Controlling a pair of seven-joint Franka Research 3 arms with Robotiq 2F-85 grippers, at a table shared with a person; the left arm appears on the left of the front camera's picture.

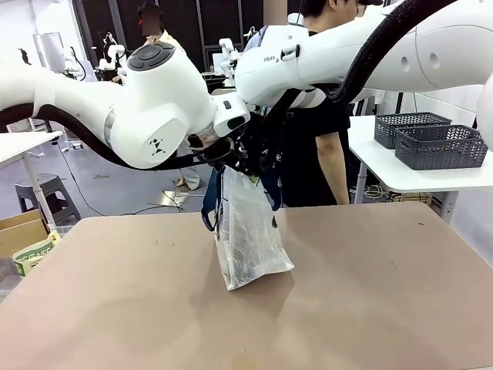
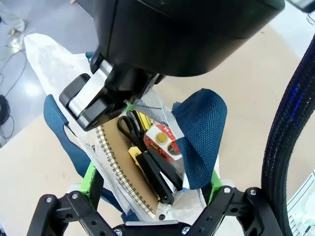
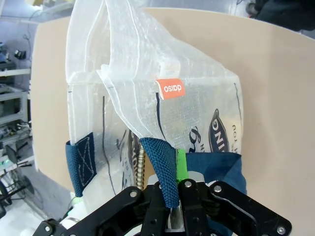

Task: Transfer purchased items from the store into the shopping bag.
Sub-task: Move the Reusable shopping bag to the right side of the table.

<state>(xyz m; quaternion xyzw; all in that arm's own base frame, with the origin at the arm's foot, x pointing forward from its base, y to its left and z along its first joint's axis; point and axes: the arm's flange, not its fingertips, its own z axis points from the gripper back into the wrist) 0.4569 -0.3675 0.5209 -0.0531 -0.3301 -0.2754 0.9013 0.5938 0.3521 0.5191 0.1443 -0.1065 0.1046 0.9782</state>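
While its navy handles point(image 1: 206, 208) hang, the translucent shopping bag point(image 1: 250, 239) stands crinkled.

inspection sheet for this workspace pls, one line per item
surface: brown table, bare around the bag
job's things: shopping bag upright mid-table; inside it a brown spiral notebook, black-handled scissors, a red-and-yellow round pack
clutter: nothing seen
tools: left tool open over the bag's mouth, a finger at each side; right tool shut on the bag's navy strap
cables: black corrugated hose along each arm
surroundings: person beyond the table; grey lattice baskets on a white side table
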